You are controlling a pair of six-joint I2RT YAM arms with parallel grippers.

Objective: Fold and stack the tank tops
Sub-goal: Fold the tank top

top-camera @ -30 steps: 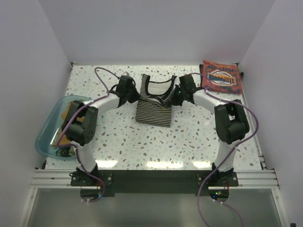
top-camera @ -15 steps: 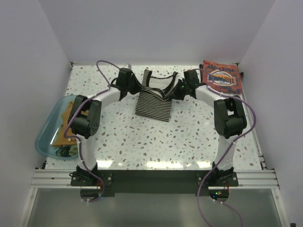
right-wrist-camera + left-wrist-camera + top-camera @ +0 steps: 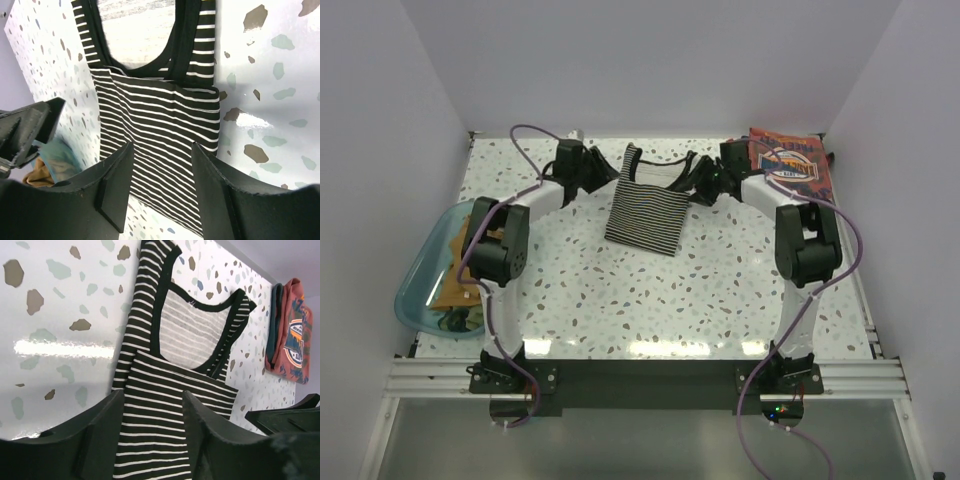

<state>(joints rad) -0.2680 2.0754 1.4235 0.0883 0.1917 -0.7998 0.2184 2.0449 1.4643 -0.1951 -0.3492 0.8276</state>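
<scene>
The black-and-white striped tank top point(image 3: 644, 208) lies flat mid-table, its lower half folded up over its chest, straps toward the back wall. My left gripper point(image 3: 607, 176) hangs open just above the fold's left corner, my right gripper point(image 3: 697, 183) open above its right corner. In the left wrist view the striped tank top point(image 3: 172, 390) lies below the empty open gripper point(image 3: 152, 399). The right wrist view likewise shows the striped cloth point(image 3: 157, 117) under the open gripper point(image 3: 162, 150). A folded rust-red tank top point(image 3: 789, 165) lies at the back right. Mustard-orange cloth point(image 3: 472, 252) fills the bin.
A translucent teal bin point(image 3: 417, 285) sits at the table's left edge beside the left arm. White walls close the table on three sides. The rust-red top point(image 3: 292, 335) is close to the right arm's elbow. Speckled tabletop point(image 3: 650, 300) stretches in front of the striped top.
Both grippers carried the striped top's hem toward the back wall, then opened and let it go. The folded half now lies flat on the top.
</scene>
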